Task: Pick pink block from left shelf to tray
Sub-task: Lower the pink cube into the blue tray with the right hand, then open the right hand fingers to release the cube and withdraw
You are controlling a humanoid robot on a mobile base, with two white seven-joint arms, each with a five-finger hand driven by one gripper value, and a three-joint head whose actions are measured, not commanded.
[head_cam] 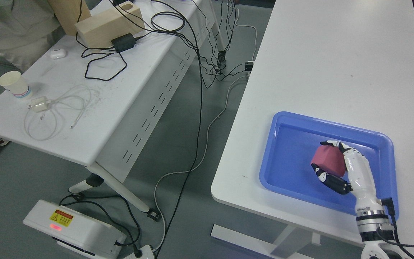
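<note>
Pink block (328, 161) is sitting over the blue tray (286, 172), and we are seeing the right robot hand (327, 160) clasping it between curled fingers; opening too early or unevenly, we judge, risks it tumbling toward the tray's rim

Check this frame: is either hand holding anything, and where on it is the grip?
The right hand holds the pink block over the blue tray, fingers on its upper edge, thumb under its lower edge. No left hand shows.
</note>
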